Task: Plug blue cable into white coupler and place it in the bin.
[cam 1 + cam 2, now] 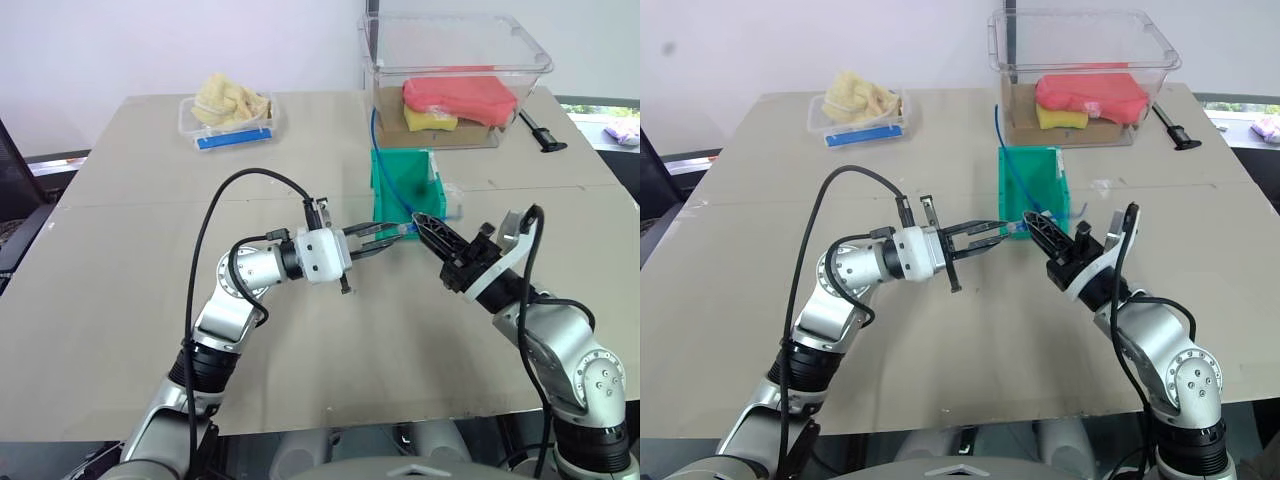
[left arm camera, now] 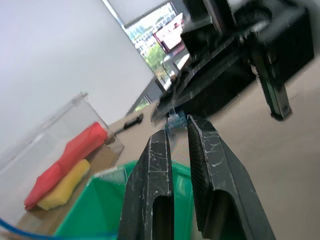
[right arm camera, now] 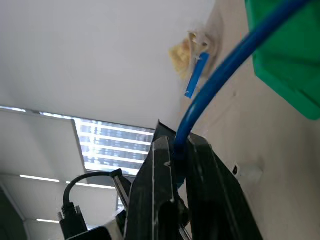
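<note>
The left end effector (image 1: 392,237) and the right end effector (image 1: 422,222) meet tip to tip above the middle of the beige surface (image 1: 120,300), just in front of the bin (image 1: 388,195). The right end effector is clamped narrow on the blue cable (image 3: 210,90): in the right wrist view the cable comes out from between its two black fingers (image 3: 155,200) and runs away toward the green bin. From the head views the cable rises out of that grip, crosses the bin's interior as a thin blue line and curves up along the front corner of the large clear tub (image 1: 455,75) behind it. The left end effector is closed to a narrow gap; in the left wrist view a small clear-bluish plug-like piece (image 2: 175,121) sits right at its fingertips (image 2: 160,145), pressed against the tip of the right end effector, but whether it pinches that piece or the white coupler cannot be told, since the part between the tips is too small to make out. The bin stands upright on the surface, touching or nearly touching the front of the clear tub, which holds a red pad (image 1: 460,98) and a yellow sponge (image 1: 430,120). Well apart, toward the far left of the surface, lies a shallow clear tray (image 1: 228,122) with pale yellowish contents and a blue strip. A black tool (image 1: 540,133) lies to the right of the tub.
</note>
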Motion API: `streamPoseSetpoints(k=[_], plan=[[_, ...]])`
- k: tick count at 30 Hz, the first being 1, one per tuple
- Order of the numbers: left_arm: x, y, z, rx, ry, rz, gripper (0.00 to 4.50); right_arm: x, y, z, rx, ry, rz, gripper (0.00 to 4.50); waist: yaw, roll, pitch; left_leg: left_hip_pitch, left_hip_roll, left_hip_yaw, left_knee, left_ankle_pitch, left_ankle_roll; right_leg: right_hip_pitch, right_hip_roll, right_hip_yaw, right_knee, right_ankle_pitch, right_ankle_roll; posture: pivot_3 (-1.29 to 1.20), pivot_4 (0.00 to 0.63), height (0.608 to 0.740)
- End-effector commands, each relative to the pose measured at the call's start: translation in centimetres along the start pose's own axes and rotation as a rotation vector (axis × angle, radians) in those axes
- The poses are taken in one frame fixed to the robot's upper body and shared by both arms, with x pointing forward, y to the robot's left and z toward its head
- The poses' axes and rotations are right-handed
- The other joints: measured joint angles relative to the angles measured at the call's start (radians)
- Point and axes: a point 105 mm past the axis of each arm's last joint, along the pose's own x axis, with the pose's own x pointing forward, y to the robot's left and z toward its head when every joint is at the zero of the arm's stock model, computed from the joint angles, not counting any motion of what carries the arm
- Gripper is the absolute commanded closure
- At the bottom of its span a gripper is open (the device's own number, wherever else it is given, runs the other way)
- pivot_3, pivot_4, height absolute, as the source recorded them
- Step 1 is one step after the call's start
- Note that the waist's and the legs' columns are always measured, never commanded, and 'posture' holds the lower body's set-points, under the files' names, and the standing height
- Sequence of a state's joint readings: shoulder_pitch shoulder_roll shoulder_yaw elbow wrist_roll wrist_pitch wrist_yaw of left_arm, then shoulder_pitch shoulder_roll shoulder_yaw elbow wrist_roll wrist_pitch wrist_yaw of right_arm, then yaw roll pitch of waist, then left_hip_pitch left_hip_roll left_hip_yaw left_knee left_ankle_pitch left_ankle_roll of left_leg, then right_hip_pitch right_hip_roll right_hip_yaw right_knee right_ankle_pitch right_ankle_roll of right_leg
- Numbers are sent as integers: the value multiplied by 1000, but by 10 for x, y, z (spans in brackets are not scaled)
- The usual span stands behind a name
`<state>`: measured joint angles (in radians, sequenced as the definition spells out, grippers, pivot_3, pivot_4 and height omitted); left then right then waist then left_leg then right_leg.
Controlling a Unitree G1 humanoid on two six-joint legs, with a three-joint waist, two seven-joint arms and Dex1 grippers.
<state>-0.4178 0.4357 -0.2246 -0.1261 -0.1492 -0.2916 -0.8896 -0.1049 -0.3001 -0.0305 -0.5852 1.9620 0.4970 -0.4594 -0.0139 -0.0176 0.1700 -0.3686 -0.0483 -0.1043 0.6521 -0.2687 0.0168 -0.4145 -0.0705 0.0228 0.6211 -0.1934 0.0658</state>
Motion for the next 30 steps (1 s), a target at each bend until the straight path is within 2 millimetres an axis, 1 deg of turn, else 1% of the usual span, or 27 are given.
streamPoseSetpoints(k=[1,6,7,9,10,12,13,16,17,22,24,28,30], plan=[[2,3,16,35,-56,10,4500,-1,7,0,-9,3,28,4481,0,0,0,0,0,0,0,0,0,0,0,0,0,0,0,0,150,740],[0,1,14,21,-45,4,4500,-1,7,0,-19,6,26,4481,0,0,0,0,0,0,0,0,0,0,0,0,0,0,0,0,150,740],[-1,-1,13,-17,-48,-13,4500,-1,7,0,-22,7,26,4481,0,0,0,0,0,0,0,0,0,0,0,0,0,0,0,0,150,740],[-4,-2,13,-115,-49,-21,3538,-1,7,1,-36,15,20,4500,-1,0,0,0,0,0,0,0,0,0,0,0,0,0,0,0,150,740],[-6,-2,13,-136,-41,-19,3161,-1,6,1,-46,19,14,4500,-1,0,0,0,0,0,0,0,0,0,0,0,0,0,0,0,150,740],[-10,0,10,-191,-17,3,2238,-1,5,2,-69,24,3,4500,-1,0,0,0,0,0,0,0,0,0,0,0,0,0,0,0,150,740],[-14,0,8,-222,-2,13,1657,-1,4,3,-77,24,1,4500,-2,0,0,0,0,0,0,0,0,0,0,0,0,0,0,0,150,740],[-26,5,4,-316,51,60,213,0,2,7,-109,15,-2,4500,-3,0,0,0,1,0,0,0,0,0,0,0,0,0,0,0,150,740],[-32,8,2,-347,74,94,32,0,2,10,-118,4,-2,4500,-4,0,0,0,1,0,0,0,0,0,0,0,1,0,0,0,150,740],[-67,21,-13,-461,201,294,32,-1,1,20,-175,-20,15,4500,-3,0,0,1,1,0,0,0,0,0,0,0,1,0,0,0,150,740],[-80,22,-18,-480,251,362,32,-2,0,22,-247,-12,12,4500,-2,1,0,1,1,0,0,0,0,0,0,1,0,0,0,0,150,740],[-104,23,-29,-531,321,487,32,-2,0,23,-450,25,34,4500,1,0,0,1,0,1,0,0,0,0,0,0,0,0,0,0,150,740],[-116,19,-36,-583,356,515,32,-2,1,25,-537,37,46,4500,1,0,0,1,0,1,0,0,0,0,0,0,0,0,0,0,150,740]])
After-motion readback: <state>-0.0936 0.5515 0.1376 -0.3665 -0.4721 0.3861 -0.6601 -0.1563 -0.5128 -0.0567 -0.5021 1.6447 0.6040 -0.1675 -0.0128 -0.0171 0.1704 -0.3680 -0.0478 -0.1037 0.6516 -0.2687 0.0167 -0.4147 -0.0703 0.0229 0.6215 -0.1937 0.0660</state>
